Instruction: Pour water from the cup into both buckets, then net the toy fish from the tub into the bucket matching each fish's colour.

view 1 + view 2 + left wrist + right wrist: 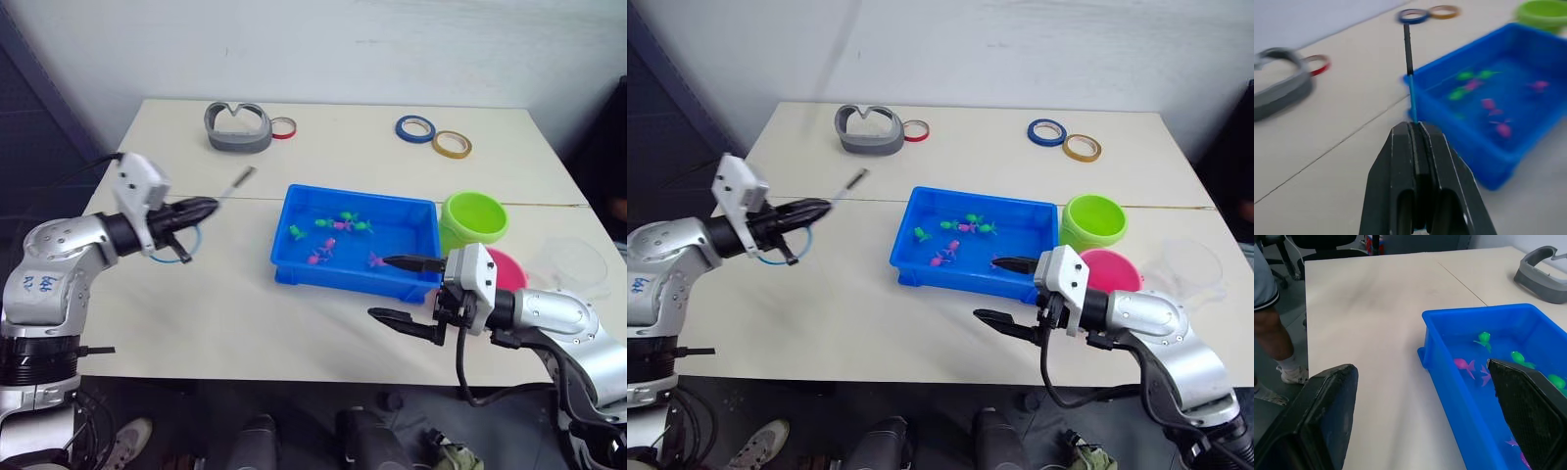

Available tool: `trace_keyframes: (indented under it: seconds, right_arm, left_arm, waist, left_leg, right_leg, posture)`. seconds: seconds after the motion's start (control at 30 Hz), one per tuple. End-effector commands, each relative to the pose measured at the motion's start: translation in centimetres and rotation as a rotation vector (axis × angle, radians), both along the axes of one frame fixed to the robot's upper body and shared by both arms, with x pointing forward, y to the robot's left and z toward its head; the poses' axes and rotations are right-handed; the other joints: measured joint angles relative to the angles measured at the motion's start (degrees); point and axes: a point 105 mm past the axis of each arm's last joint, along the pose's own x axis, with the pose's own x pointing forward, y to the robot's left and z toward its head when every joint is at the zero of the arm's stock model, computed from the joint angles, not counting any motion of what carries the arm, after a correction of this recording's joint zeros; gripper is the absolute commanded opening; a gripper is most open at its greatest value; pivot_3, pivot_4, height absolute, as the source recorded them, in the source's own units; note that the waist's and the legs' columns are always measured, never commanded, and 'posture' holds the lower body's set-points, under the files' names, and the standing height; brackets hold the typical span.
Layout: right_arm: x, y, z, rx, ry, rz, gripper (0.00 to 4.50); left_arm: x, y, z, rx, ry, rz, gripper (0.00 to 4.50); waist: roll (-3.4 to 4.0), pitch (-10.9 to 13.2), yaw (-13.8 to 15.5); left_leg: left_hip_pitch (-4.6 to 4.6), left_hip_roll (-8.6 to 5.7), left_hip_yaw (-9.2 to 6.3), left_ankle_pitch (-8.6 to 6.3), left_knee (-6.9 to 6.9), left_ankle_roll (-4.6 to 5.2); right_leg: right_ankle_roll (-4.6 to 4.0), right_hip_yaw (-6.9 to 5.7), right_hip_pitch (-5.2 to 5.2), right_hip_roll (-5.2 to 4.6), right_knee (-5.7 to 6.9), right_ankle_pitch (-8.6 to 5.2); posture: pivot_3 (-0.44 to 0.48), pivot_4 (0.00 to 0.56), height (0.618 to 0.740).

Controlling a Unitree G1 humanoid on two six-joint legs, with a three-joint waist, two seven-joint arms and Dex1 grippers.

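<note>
Left gripper (201,207), two black fingers pressed together on the thin dark stick handle of the small blue-rimmed net (238,179); the stick projects past the fingertips toward the tub, and a blue hoop hangs below the fingers, held above the cream tabletop (196,304).

Grey curved plastic piece (237,128), far side of the table, a red tape ring (283,127) touching its side.

Shallow rectangular bright blue plastic tub (354,241), table centre, holding water and tiny green and pink plastic toy fish (333,233) scattered in its middle.

Blue tape ring (416,127) and yellow tape ring (452,144), side by side at the far edge.

Right gripper (408,290), black fingers spread wide and empty, one over the tub's near right corner, the other over the table in front of it.

Lime green round plastic bucket (474,219), just beside the tub's right end; bright pink bucket (1107,271) just in front of it, partly behind the right wrist.

Clear see-through plastic cup (576,261), right of the pink bucket, near the table edge.
</note>
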Motion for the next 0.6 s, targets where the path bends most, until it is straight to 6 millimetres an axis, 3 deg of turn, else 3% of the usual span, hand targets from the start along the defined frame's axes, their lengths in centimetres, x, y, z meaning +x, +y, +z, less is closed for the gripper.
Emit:
trace_keyframes:
  seconds: [0.03, 0.27, 0.6]
  right_arm:
    - [0.4, -0.4, 1.1, -0.001, 0.015, -0.014, 4.50]
    - [0.9, -0.9, 1.2, -0.044, 0.102, -0.064, 4.50]
    - [0.0, 0.0, 1.2, -0.053, 0.244, -0.026, 4.50]
  left_arm:
    - [-2.8, -4.8, 0.6, 0.091, 0.006, -0.306, 0.04]
    - [-5.2, -8.5, -0.7, 0.197, 0.049, -0.606, 0.04]
    - [-4.3, -11.2, -2.1, 0.236, 0.032, -0.760, 0.04]
  waist:
    - [0.03, 0.02, -0.03]
    - [0.15, 0.09, 0.01]
    - [0.15, 0.10, 0.10]
  left_leg:
    - [-0.09, 0.00, -0.12, 0.01, 0.02, -0.02]
    - [-0.23, 0.02, -0.28, 0.05, 0.01, -0.07]
    - [-0.28, -0.07, -0.31, 0.15, 0.25, 0.09]
  right_leg:
    - [-0.01, -0.15, -0.04, 0.00, 0.00, 0.00]
    - [-0.08, -0.38, -0.13, 0.08, 0.06, -0.04]
    - [-0.08, -0.39, -0.02, 0.07, 0.10, -0.04]
  posture:
    - [0.000, 0.150, 0.740]
    - [0.000, 0.150, 0.740]
    - [0.000, 0.150, 0.740]
